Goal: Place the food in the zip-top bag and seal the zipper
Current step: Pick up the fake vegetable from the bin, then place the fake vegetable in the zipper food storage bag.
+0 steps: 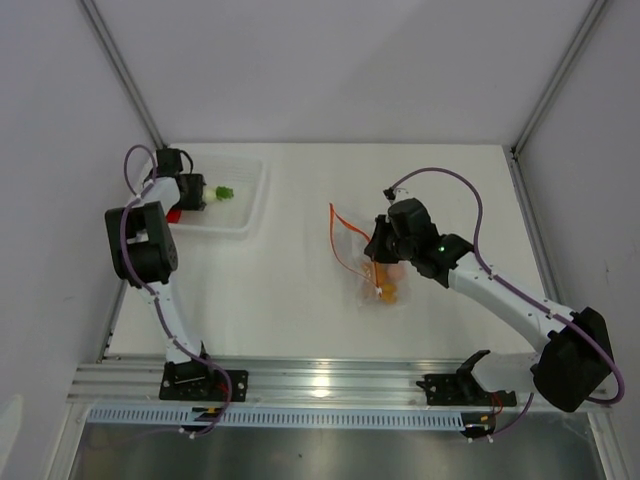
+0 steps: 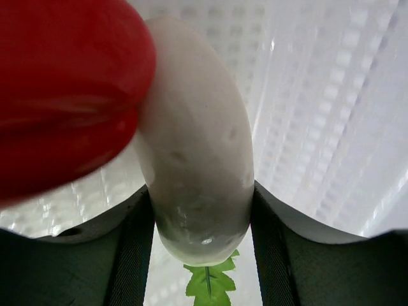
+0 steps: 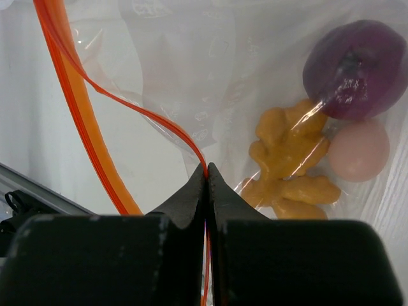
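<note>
White tabletop (image 1: 300, 300) and pale enclosure walls are framing the scene, with 2 arm bases sitting along the near rail.

Nearest, on the right, the right gripper (image 3: 207, 171) is pinching the zipper (image 3: 89, 137) of the zip-top bag (image 1: 372, 262), its 2 fingers (image 3: 185, 197) pressed flat together on 1 lip of the mouth. The orange-red strip is curving away in an open loop, so the mouth is standing unsealed. Inside the clear film, 3 foods are lying together: a purple piece (image 3: 355, 69), an orange-yellow knobbly piece (image 3: 288, 159) and a pale pink round piece (image 3: 359, 150).

Farther back, on the left, the left gripper (image 1: 192, 192) is reaching into the white basket (image 1: 250, 205). Its jaws are closing on a white food with green leaves (image 2: 197, 172), which is filling the gap and touching both pads. A red round food (image 2: 64, 89) is lying against the white piece at its upper left, seemingly outside the grip.

Step in hand, as judged: lifting the white piece from the basket for transfer to the bag. Doing this well calls for a straight vertical lift, so the red piece is not dragged along, then a carry to the open loop while the right gripper is raising its lip to widen the mouth. Sealing is not yet begun; at least 2 foods are outside the bag.
</note>
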Action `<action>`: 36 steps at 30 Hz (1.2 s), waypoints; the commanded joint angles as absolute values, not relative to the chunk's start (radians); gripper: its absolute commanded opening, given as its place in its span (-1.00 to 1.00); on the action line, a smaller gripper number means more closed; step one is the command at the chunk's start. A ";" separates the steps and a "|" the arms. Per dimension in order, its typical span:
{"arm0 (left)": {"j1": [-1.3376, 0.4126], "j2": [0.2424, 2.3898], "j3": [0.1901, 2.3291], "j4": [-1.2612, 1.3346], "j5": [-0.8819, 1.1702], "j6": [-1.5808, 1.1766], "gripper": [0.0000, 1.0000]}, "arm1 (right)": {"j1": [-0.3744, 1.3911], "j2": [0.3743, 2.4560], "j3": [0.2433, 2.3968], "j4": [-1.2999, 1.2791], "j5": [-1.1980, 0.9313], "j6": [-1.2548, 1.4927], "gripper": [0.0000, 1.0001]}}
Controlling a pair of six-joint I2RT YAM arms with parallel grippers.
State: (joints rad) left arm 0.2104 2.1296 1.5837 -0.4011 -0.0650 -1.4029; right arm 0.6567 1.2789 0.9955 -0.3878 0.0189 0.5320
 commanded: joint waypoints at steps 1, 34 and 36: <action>0.190 1.952 1.490 -0.321 -0.009 -1.374 -0.94 | 0.653 1.276 1.031 -0.425 0.040 0.561 -1.00; -0.166 0.839 0.617 0.100 0.595 -0.976 -0.99 | 0.775 1.417 1.141 -0.615 0.172 0.755 -1.00; -0.195 0.850 0.600 0.110 0.636 -0.954 -0.99 | 0.779 1.428 1.164 -0.646 0.178 0.750 -1.00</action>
State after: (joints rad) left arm -0.1486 0.8452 0.6254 0.0322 0.5282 -1.0412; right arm 0.7666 1.4132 1.0988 -0.5877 0.1284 0.7338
